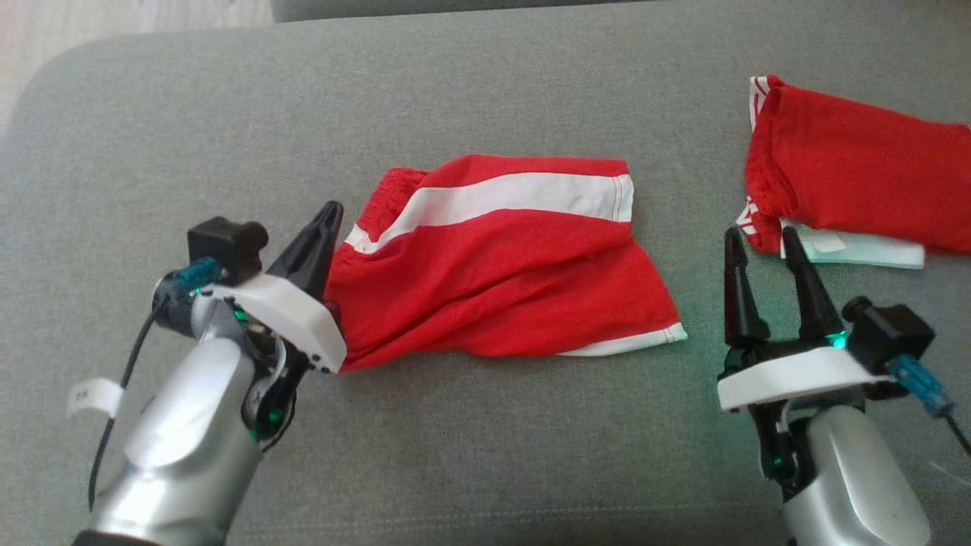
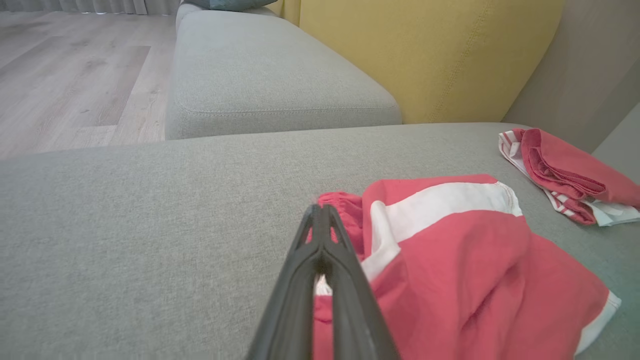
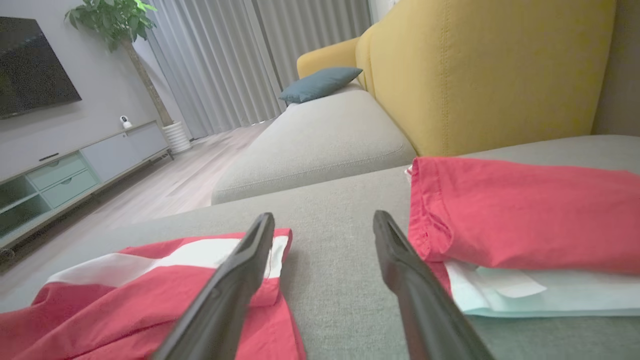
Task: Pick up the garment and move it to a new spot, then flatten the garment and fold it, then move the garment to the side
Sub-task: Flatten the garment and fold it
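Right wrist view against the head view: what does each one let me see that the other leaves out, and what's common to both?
Right wrist view: a television, potted plant, curtains, blue cushion and yellow sofa back. Head view: the left gripper shut beside the waistband of the red shorts. Both: the red shorts, the folded red garment, the open right gripper and the grey seat.

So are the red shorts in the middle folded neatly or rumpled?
Rumpled: the red shorts lie loose, with creases running across the cloth.
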